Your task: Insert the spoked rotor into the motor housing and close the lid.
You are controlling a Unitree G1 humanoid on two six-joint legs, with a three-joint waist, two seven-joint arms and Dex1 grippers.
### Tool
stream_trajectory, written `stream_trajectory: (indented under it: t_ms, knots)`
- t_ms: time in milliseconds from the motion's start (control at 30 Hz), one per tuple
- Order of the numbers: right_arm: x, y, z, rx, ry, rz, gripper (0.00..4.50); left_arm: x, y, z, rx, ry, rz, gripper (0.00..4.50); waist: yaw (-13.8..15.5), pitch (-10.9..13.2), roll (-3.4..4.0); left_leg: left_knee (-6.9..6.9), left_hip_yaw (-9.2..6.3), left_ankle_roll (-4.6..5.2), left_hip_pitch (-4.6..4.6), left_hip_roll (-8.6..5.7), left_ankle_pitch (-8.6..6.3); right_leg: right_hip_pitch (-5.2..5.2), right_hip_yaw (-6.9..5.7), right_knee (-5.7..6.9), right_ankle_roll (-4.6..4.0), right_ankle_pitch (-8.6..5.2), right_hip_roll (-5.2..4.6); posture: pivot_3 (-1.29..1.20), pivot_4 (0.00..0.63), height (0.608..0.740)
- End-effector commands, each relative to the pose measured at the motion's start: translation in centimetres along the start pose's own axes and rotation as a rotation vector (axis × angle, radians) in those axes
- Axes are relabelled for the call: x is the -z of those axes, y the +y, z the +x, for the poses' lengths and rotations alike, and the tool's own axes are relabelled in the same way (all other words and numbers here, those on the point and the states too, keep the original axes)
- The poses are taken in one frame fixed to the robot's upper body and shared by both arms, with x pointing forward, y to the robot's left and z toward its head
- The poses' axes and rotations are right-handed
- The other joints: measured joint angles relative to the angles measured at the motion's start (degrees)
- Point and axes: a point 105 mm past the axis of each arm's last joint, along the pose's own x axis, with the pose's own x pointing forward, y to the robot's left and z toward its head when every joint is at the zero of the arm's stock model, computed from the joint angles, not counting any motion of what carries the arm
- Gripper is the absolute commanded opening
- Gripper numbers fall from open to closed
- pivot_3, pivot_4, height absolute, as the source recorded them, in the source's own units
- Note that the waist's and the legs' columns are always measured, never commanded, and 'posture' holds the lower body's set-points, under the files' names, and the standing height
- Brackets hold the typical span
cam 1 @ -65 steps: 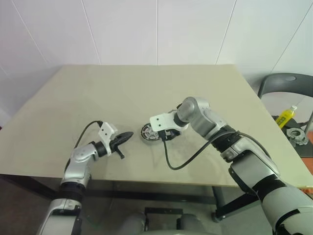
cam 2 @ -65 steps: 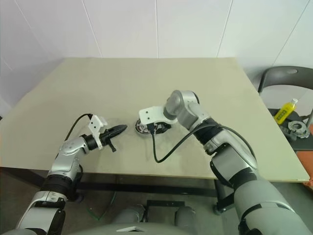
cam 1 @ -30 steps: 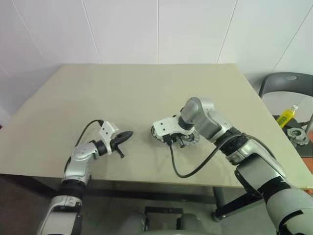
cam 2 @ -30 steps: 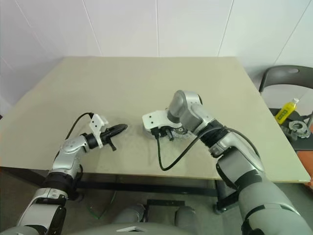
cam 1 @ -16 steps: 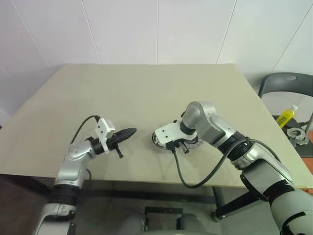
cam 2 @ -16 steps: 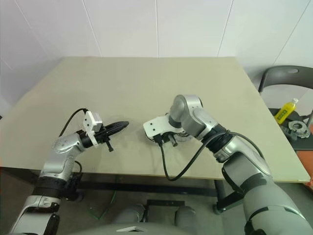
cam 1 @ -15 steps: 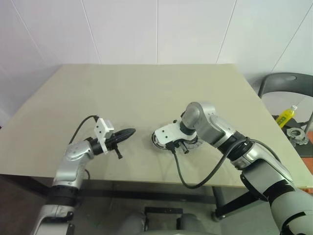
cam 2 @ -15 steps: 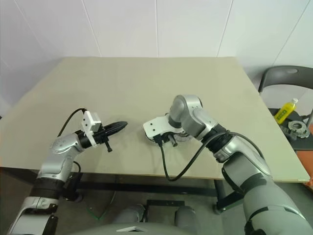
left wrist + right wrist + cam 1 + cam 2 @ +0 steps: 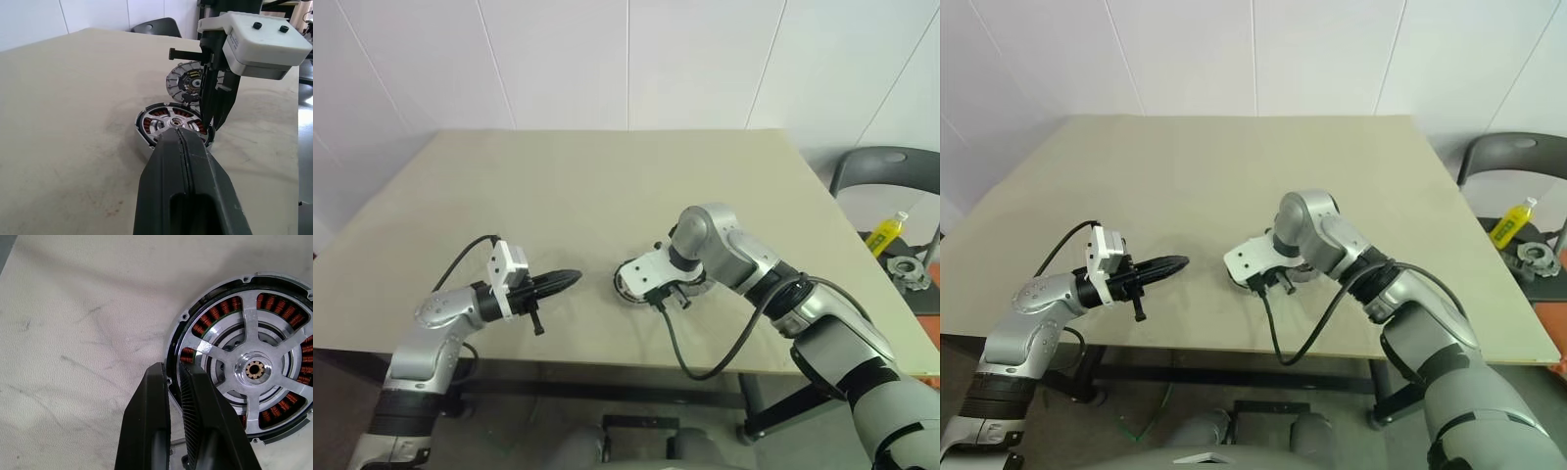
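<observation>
Head views first: I'm seeing one tan table (image 9: 607, 186) and one motor housing (image 9: 625, 284) sitting just below the middle of the frame, lying flat with its face pointing up. It's round, so it has no real long axis. The right gripper (image 9: 662, 294) is coming down on it nearly vertically, and its white wrist block is hiding most of the disc. The left gripper (image 9: 570, 279) is hovering level at lower left, pointing across at the housing with a gap between them, and it's carrying nothing. A chair (image 9: 886, 162) and a yellow bottle (image 9: 884, 233) are sitting at the right edge.

Left wrist view: here I'm getting what the head cameras are hiding. The left gripper's two fingers are pressed together, just a seam showing. Past them the spoked rotor (image 9: 172, 123) is sitting inside the housing, silver spokes over the copper windings. Behind it there's one more disc (image 9: 183, 83) with a ribbed silver rim, just beside the housing. So I'm counting one housing, one rotor, one ribbed disc.

Right wrist view: I'm looking straight down on the rotor, hub in the centre, spokes radiating out. The right gripper's fingers (image 9: 154, 406) are nearly together, at the housing's rim, with nothing gripped between them.
</observation>
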Motion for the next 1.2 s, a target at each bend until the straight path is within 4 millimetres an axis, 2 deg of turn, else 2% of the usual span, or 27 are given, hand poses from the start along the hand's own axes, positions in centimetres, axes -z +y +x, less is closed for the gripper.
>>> stream_trajectory:
  t_ms: [33, 167, 300, 433, 500, 567, 667, 767, 833, 967, 1100, 1200]
  knots:
    - [-0.7, -0.2, -0.4, -0.014, -0.029, -0.039, 1.07, -0.9, 0.3, 0.4, 0.0, -0.023, 0.043, 0.0, 0.0, 0.0, 0.0, 0.0, 0.0, 0.0, 0.0, 0.0, 0.0, 0.0, 0.0, 0.0, 0.0, 0.0, 0.0, 0.0, 0.0, 0.74]
    - [-0.6, -1.5, -1.2, 0.046, -0.037, -0.033, 2.38, -0.9, 0.6, 0.6, -0.005, -0.026, 0.044, 0.0, -0.2, 0.0, 0.0, 0.01, 0.02, 0.0, 0.03, 0.01, 0.0, 0.02, 0.0, 0.02, -0.01, 0.0, 0.01, 0.0, 0.0, 0.74]
    - [-1.6, -3.2, -2.9, 0.098, -0.1, -0.007, 2.38, -0.7, 1.0, 0.9, -0.012, -0.026, 0.043, 0.0, -0.13, 0.02, 0.03, 0.02, 0.02, 0.0, 0.08, 0.03, 0.0, 0.03, 0.01, 0.06, -0.05, -0.01, 0.02, 0.0, 0.0, 0.74]
    - [-2.6, -6.5, -5.5, 0.253, -0.184, 0.054, 2.38, 0.1, 1.2, 1.3, -0.014, -0.019, 0.034, 0.0, -0.26, 0.03, 0.05, 0.0, 0.03, 0.0, 0.07, 0.03, 0.0, 0.01, 0.02, 0.05, -0.03, 0.01, 0.02, 0.0, 0.0, 0.74]
    - [-2.3, -7.6, -6.3, 0.313, -0.178, 0.071, 2.38, 0.3, 1.3, 1.5, -0.014, -0.018, 0.032, 0.0, -0.18, 0.03, 0.05, -0.02, -0.01, 0.0, 0.07, 0.02, 0.01, -0.01, 0.01, 0.05, 0.08, 0.08, 0.04, 0.0, 0.0, 0.74]
    - [-0.4, -9.2, -7.5, 0.426, -0.07, 0.057, 2.38, 0.5, 1.2, 1.8, -0.01, -0.019, 0.028, 0.0, 0.02, 0.04, 0.07, -0.04, -0.01, 0.0, 0.06, 0.01, 0.0, -0.01, 0.01, 0.04, 0.11, 0.1, 0.04, 0.0, 0.0, 0.74]
    - [2.7, -10.3, -9.1, 0.536, 0.1, 0.031, 1.81, 0.7, 1.2, 2.2, -0.007, -0.021, 0.024, 0.0, 0.11, 0.05, 0.08, -0.02, 0.02, -0.01, 0.07, -0.02, 0.01, 0.0, 0.01, 0.05, 0.01, 0.05, 0.02, 0.0, 0.0, 0.74]
    - [6.1, -10.0, -9.8, 0.545, 0.287, -0.023, 0.82, 0.8, 1.2, 2.5, -0.005, -0.025, 0.023, 0.0, 0.04, 0.06, 0.1, -0.02, 0.03, -0.01, 0.06, -0.03, 0.01, 0.0, 0.01, 0.05, -0.04, 0.02, 0.01, 0.0, 0.0, 0.74]
    - [7.5, -9.7, -10.0, 0.537, 0.357, -0.046, 0.11, 0.9, 1.2, 2.6, -0.006, -0.026, 0.022, 0.0, -0.12, 0.09, 0.14, -0.03, 0.04, -0.01, 0.06, -0.02, 0.01, -0.01, 0.02, 0.04, -0.05, 0.01, 0.02, 0.0, 0.0, 0.74]
    - [9.8, -9.0, -10.3, 0.515, 0.478, -0.084, 0.05, 1.2, 1.2, 2.8, -0.009, -0.025, 0.023, 0.0, -0.73, 0.2, 0.34, -0.09, 0.1, 0.0, 0.07, -0.02, 0.02, -0.09, 0.17, 0.08, -0.04, 0.02, 0.03, 0.0, 0.0, 0.74]
    - [12.4, -6.5, -10.0, 0.349, 0.577, -0.076, 0.05, 1.2, 1.2, 2.9, -0.01, -0.027, 0.022, 0.0, -1.6, 0.21, 0.35, -0.11, 0.11, 0.09, 0.06, -0.02, 0.07, -0.1, 0.19, 0.08, 0.1, 0.09, 0.04, 0.0, 0.0, 0.74]
    - [13.8, -5.3, -9.8, 0.295, 0.62, -0.055, 0.05, 1.3, 1.2, 3.1, -0.012, -0.027, 0.022, 0.0, -1.73, 0.22, 0.36, -0.1, 0.1, 0.07, 0.08, -0.04, 0.06, -0.06, 0.2, 0.07, 0.1, 0.09, 0.01, 0.0, 0.0, 0.74]
